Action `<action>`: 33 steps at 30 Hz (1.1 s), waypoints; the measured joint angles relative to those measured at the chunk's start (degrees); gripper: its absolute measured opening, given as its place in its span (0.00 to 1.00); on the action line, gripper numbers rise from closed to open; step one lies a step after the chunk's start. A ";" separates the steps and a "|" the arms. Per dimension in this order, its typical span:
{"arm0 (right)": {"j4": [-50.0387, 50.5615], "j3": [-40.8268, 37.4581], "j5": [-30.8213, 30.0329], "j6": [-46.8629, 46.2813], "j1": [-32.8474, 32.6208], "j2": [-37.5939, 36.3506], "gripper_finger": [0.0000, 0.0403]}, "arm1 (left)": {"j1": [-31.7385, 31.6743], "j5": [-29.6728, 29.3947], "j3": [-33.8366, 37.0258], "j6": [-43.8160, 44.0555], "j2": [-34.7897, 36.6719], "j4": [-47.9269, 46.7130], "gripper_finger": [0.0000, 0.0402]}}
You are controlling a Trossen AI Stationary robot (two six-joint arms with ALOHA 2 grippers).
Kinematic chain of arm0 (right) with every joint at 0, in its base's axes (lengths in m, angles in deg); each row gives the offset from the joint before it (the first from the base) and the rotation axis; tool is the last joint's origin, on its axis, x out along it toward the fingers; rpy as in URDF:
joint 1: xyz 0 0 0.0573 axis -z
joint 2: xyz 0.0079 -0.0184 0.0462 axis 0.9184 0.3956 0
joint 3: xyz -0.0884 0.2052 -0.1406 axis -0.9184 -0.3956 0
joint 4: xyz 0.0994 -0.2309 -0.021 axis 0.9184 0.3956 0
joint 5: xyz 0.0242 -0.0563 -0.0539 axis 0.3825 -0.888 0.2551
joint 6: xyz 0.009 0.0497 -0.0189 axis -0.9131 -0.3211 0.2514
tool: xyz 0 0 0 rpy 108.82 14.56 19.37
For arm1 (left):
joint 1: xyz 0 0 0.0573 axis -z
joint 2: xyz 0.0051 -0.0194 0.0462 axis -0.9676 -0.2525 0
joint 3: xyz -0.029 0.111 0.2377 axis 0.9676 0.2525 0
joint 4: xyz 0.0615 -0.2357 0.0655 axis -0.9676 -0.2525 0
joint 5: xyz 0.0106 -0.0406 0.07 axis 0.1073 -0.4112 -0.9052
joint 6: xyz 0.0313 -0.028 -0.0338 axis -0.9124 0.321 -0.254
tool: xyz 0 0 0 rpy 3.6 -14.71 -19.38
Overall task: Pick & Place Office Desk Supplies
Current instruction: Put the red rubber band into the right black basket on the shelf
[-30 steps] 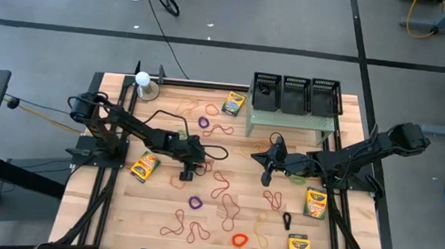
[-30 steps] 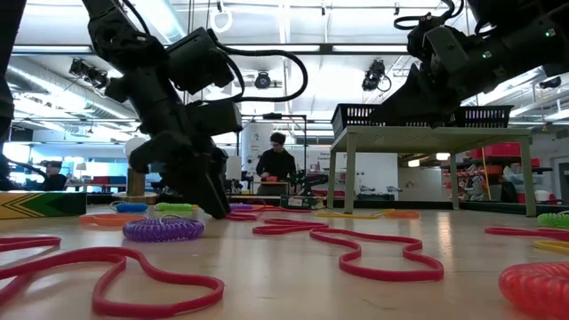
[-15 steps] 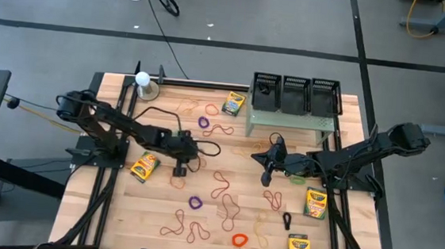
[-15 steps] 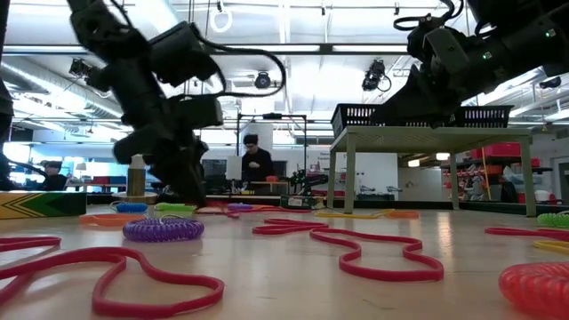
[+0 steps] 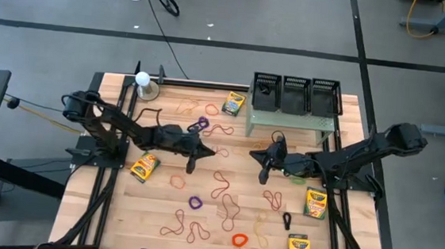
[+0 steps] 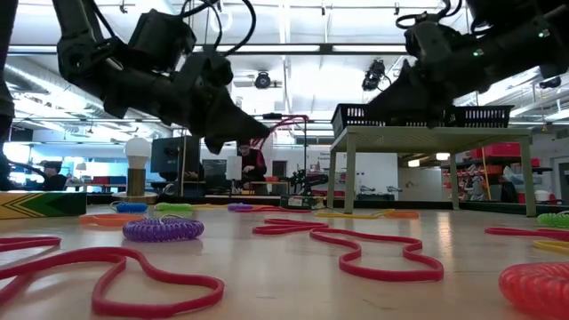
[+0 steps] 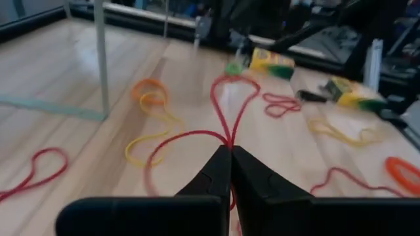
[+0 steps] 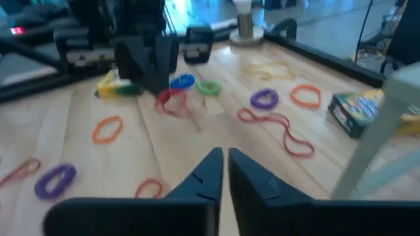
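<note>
Pinching red band (image 7: 226, 108), left fingers (image 7: 231, 172)

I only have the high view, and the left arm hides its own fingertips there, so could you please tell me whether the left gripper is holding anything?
Observer: Yes. In the left wrist view the left gripper is shut on a red rubber band, pinched where its loop narrows.
Operator: Thank you. Is the band off the wood?
Observer: In the low view that gripper hangs well above the table, and the band's loop sticks out from its tips in the air.
Operator: And the right gripper?
Observer: The right wrist view shows the right gripper slightly open with nothing in it.
</note>
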 joint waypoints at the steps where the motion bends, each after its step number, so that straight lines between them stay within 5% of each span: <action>1: -2.23 0.02 -0.02 0.46 0.00 1.53 0.13 | 0.09 -0.13 -0.29 0.21 -0.76 1.38 0.02; 16: -25.41 0.00 2.23 -7.05 4.90 17.74 0.55 | 0.58 -0.40 -0.35 6.40 -14.71 27.87 0.02; 22: -33.00 0.00 6.30 -8.62 5.88 20.52 0.60 | 0.49 -1.12 -0.54 9.42 -20.05 35.10 0.02; 33: -40.08 3.97 7.92 -17.20 7.81 27.90 0.60 | 0.60 -1.91 -4.67 7.76 -21.27 34.01 0.02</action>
